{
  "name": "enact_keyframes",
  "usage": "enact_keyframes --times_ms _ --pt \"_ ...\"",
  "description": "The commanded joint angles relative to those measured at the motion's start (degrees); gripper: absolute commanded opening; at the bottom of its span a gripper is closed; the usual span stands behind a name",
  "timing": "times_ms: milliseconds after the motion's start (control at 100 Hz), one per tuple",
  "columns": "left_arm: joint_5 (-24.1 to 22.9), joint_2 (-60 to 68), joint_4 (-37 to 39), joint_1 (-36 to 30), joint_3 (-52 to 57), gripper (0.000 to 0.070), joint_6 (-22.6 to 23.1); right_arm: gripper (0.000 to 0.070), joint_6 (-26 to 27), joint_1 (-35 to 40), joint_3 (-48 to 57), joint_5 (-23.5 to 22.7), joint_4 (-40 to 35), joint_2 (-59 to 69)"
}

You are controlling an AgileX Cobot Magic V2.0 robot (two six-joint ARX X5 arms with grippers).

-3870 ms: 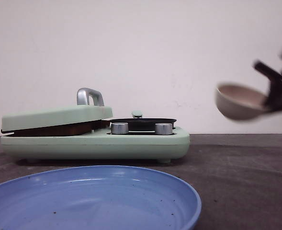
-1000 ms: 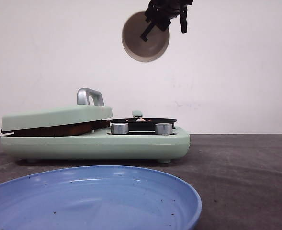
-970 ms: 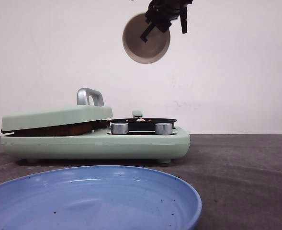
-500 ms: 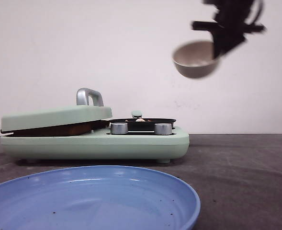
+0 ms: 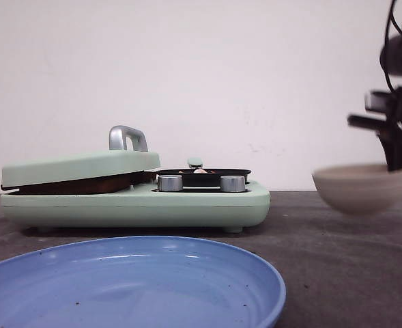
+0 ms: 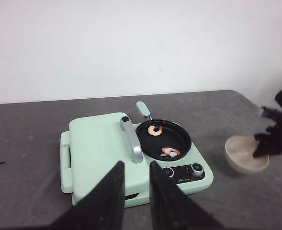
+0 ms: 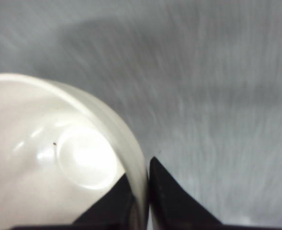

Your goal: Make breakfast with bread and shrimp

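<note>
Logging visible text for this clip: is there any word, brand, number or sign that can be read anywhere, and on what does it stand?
No text can be read in any view.
Small pale print on the black knob panel of the green cooker: too small and blurred to read.
The blue plate, the bowl and the wall show no markings.
</note>
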Motion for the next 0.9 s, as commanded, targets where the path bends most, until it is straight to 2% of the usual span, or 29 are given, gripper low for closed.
enact_keyframes --times_ms 0,40,70,100,180,210,230,320,360,400,470,570,760,810,890 --pt "0.1 0.2 0.6 -0.3 0.8 0.0000 0.7 0.0000 0.6 0.4 -0.2 0.1 1.3 0.7" --pt "0.1 0.2 0.6 -0.3 0.8 0.0000 0.7 0.0001 0.7 0.4 -0.7 1.0 1.3 0.7" --pt "0.1 0.2 0.6 -0.3 0.8 0.0000 0.7 0.0041 0.6 0.4 -0.8 1.9 1.0 0.7" --pt "0.1 0.2 0.6 -0.3 0.8 0.0000 0.7 0.0125 0.6 0.4 -0.8 2.5 0.9 0.7" --pt "0.1 0.2 0.5 -0.3 0.8 0.0000 0.7 0.0424 0.6 0.4 -0.7 2.8 0.8 0.4" --pt "0.1 0.2 0.4 -0.3 0.8 0.0000 0.7 0.0488 0.6 0.4 -0.5 2.6 0.6 0.1" --pt "0.1 0.2 0.3 -0.3 0.8 0.0000 0.7 0.0505 0.5 0.4 -0.4 2.5 0.3 -0.3" --pt "0.1 0.2 -0.5 -0.3 0.8 0.0000 0.6 0.0498 -0.4 0.0 -0.2 2.4 0.1 -3.2" --pt "0.1 0.2 -1.2 -0.3 0.8 0.0000 0.4 0.0459 -0.5 0.0 -0.2 2.6 0.3 -5.3" --pt "0.1 0.2 -2.0 -0.3 0.8 0.0000 0.3 0.0332 -0.5 0.1 -0.3 2.6 0.9 -7.8" --pt "0.0 0.2 -3.0 -0.3 0.8 0.0000 0.0 0.0000 -0.5 0.6 -0.7 2.7 3.1 -13.4" --pt "-0.3 0.1 -4.0 -0.3 0.8 0.0000 -0.4 0.0011 -0.5 2.9 -3.9 3.1 11.4 -24.2" --pt "-3.5 0.0 -3.5 -0.3 -0.1 0.0000 -0.4 0.0010 -3.1 7.7 -21.4 3.2 36.2 -50.4" --pt "-4.8 0.0 -3.3 -0.3 -0.6 0.0000 -0.4 0.0010 -3.1 8.7 -25.9 3.2 39.1 -57.0" --pt "-5.7 0.0 -2.8 -0.3 -1.8 0.0000 -0.4 0.0009 -3.1 8.9 -30.0 4.2 40.0 -64.2"
